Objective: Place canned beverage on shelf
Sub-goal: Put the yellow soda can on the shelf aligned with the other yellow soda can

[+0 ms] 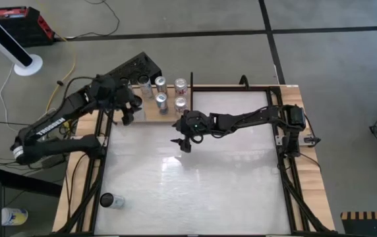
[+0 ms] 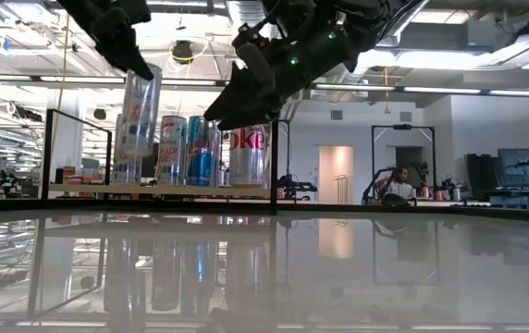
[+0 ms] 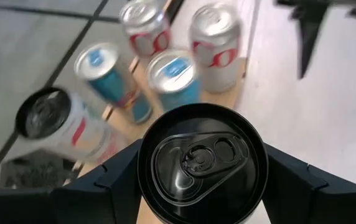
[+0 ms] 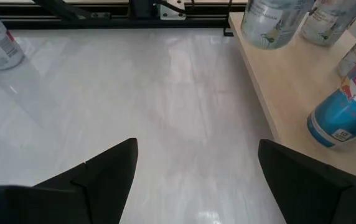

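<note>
— White glossy tabletop [image 1: 195, 178], framed in pale wood. What do I log on it first?

— Item one, the shelf [image 1: 150, 113]: a pale wooden board at the far edge of the table, toward the left arm's side. From the high view I count five cans [image 1: 161, 102] standing upright on it; the left wrist view shows two blue ones, two silver ones with red lettering and a white one.

— Any contents visible?

— Every top I can see is closed, tabs flat. I can't tell what is inside.

— Item two?

— The canned beverage [image 3: 200, 163], one unit, dark lid with the tab shut. My left gripper [image 1: 128, 108] has its fingers clamped on either side of it, holding it upright in the air over the near-left part of the shelf, just beside the standing cans. In the low view it hangs above the board, not resting on it.

— Loose stock?

— One dark can [image 1: 107, 200] at the near-left corner of the table, well apart from the shelf.

— And the right gripper [image 1: 183, 142]?

— Fingers spread apart and empty, above the bare tabletop just in front of the shelf.
</note>
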Robot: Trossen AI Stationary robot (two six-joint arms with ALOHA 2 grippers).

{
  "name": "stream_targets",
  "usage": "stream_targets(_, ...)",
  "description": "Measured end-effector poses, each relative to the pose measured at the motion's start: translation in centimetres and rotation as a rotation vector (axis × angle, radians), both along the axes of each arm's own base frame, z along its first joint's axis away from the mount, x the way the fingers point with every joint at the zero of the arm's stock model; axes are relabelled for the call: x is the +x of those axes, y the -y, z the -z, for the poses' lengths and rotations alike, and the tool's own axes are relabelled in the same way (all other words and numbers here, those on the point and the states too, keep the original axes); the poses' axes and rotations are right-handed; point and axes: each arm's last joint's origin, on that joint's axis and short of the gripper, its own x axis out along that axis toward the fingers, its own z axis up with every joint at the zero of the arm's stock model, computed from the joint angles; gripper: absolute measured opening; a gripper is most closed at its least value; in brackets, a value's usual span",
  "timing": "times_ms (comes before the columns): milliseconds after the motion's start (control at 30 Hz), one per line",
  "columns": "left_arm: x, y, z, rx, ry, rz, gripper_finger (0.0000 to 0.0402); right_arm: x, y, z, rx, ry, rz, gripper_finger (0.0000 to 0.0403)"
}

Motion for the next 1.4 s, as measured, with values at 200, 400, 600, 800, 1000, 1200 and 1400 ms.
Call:
stream_targets(200,-2.0,-2.0,0.3,-0.018,-0.025,-0.059,0.0235,0.1,-0.5,-0.1,-0.028,0.005,-0.026,0.0356)
stream_targets(400,-3.2,-3.2,3.7,-0.064,-0.031,-0.094,0.0235,0.1,-0.8,-0.1,-0.044,0.005,-0.041,0.0356)
stream_targets(600,-3.8,-2.7,3.6,0.017,0.019,-0.099,0.0235,0.2,-1.3,-0.1,-0.073,0.013,-0.068,0.0356)
stream_targets(800,-4.1,-2.4,3.8,0.026,-0.016,-0.136,0.0235,0.2,-1.3,-0.2,-0.078,0.016,-0.071,0.0356)
stream_targets(1000,-4.0,-2.9,4.2,0.007,-0.046,-0.151,0.0235,0.2,-1.3,-0.2,-0.072,0.024,-0.068,0.0356)
stream_targets(1200,-4.2,-3.1,4.2,-0.017,-0.028,-0.197,0.0235,0.2,-1.3,-0.2,-0.064,0.024,-0.065,0.0356)
stream_targets(1400,-4.5,-3.3,4.2,-0.045,-0.010,-0.256,0.0283,0.3,-1.7,-0.2,-0.064,0.023,-0.076,0.0356)
